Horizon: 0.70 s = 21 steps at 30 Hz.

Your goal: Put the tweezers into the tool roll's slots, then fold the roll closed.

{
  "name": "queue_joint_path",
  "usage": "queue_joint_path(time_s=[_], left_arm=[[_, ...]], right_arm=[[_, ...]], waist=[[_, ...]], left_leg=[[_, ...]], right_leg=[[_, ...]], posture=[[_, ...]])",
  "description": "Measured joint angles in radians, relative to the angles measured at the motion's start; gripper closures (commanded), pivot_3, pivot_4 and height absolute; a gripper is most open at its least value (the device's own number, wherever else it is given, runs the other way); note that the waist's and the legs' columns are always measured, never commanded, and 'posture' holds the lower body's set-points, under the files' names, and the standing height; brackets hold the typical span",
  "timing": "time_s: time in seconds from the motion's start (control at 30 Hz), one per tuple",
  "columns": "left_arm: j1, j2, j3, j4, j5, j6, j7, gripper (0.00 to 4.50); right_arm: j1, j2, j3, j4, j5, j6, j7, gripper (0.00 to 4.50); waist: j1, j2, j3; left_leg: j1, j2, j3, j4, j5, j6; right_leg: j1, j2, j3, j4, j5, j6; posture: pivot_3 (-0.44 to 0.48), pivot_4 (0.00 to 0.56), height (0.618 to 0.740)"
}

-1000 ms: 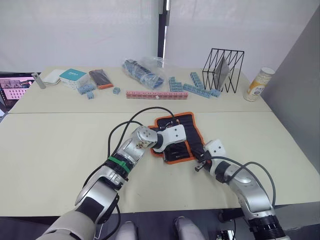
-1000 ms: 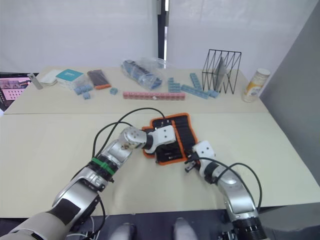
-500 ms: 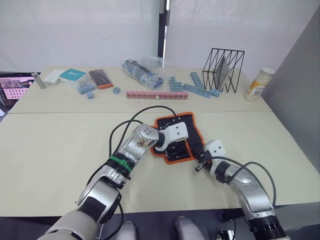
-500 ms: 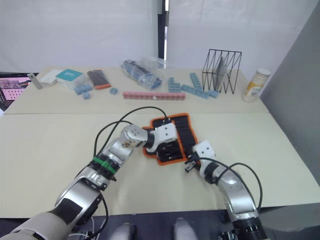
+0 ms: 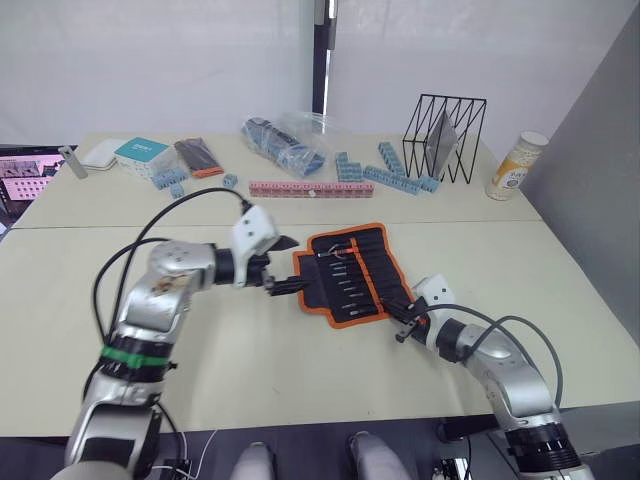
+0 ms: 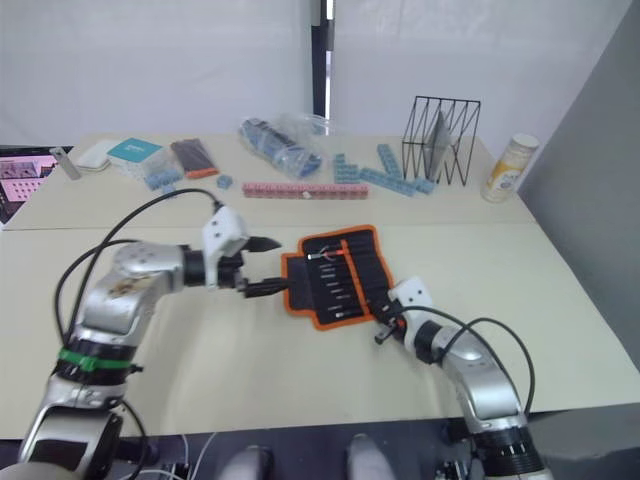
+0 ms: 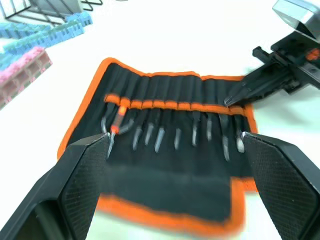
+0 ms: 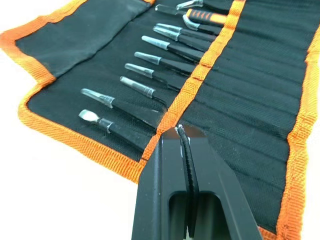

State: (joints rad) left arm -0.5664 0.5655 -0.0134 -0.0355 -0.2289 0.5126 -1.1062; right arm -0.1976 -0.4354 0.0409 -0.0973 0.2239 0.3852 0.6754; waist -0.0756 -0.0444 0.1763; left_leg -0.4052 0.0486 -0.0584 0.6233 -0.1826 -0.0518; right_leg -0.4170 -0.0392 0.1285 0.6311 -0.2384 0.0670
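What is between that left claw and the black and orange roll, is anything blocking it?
Nothing visible does. The left gripper hangs open just beside the tool roll, with bare table under it. The tweezers sit in the slots, and the right gripper rests shut at the roll's other edge.

The tool roll (image 5: 350, 272) lies opened flat near the middle of the surface (image 5: 80, 290), the tweezers (image 8: 145, 67) in the slots (image 7: 172, 106) side by side, the left gripper (image 5: 283, 265) beside its left edge and the right gripper (image 5: 404, 325) at its near right corner.
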Motion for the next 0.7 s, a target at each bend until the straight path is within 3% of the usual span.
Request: queue_joint_path(time_s=[0.17,0.43,0.7], left_arm=[[0.277,0.073,0.163,-0.056,-0.096,-0.063,-0.017,0.0],[0.494,0.087,0.393,-0.178,-0.212,-0.093,0.073,0.0],[0.691,0.111,0.48,-0.255,-0.292,-0.092,0.076,0.0]], right_arm=[[-0.08,-0.025,0.002,-0.057,0.044,0.062,0.047,2.63],[-0.092,-0.077,0.024,-0.115,0.075,0.086,0.116,0.02],[-0.034,-0.047,0.066,-0.199,0.074,0.114,0.091,0.02]], waist=[[0.0,0.002,0.002],[0.026,0.002,0.002],[0.027,0.002,0.002]], left_leg=[[-0.005,0.001,0.001,0.0,0.0,0.0],[-0.009,0.0,0.003,0.003,0.0,0.0],[-0.008,0.001,0.003,0.003,0.0,0.0]], right_leg=[[-0.007,0.0,0.0,0.001,0.001,-0.001],[-0.007,-0.003,-0.001,-0.003,0.002,0.001],[-0.008,-0.003,-0.003,-0.001,-0.004,-0.009]], posture=[[0.0,0.15,0.737],[0.0,0.15,0.737],[0.0,0.15,0.737]])
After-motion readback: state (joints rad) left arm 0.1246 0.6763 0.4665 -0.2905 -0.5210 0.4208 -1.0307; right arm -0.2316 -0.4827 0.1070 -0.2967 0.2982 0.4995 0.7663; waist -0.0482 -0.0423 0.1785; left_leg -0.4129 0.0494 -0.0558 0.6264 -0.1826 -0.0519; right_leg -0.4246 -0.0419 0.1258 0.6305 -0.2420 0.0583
